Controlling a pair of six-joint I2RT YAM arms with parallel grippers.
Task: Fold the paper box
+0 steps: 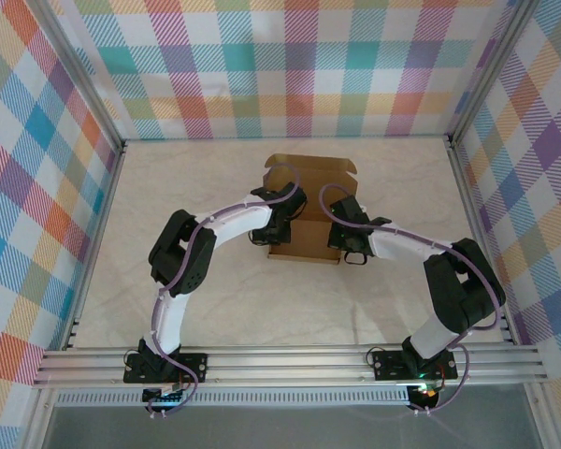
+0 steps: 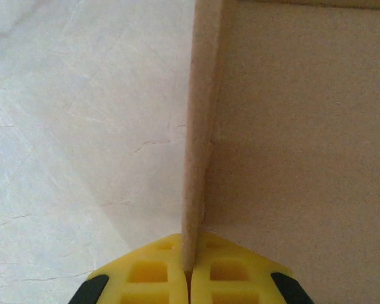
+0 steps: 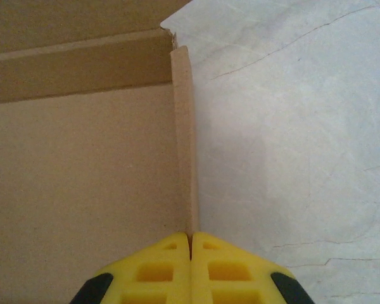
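Observation:
The paper box (image 1: 309, 201) is a brown cardboard piece lying mid-table, partly folded, with raised side walls. My left gripper (image 1: 279, 227) sits at its left side. In the left wrist view my yellow fingers (image 2: 145, 272) are shut on the upright left wall of the box (image 2: 199, 126), with the box floor to the right. My right gripper (image 1: 348, 238) sits at the box's right side. In the right wrist view that gripper (image 3: 190, 244) is shut on the thin upright right wall (image 3: 185, 139), with the box floor (image 3: 82, 177) to the left.
The table (image 1: 215, 299) is a pale, crinkled sheet, fenced by metal rails (image 1: 103, 234) and checked cloth walls. Both arms arc inward from their bases at the near edge. A back flap of the cardboard (image 1: 309, 168) lies toward the far wall.

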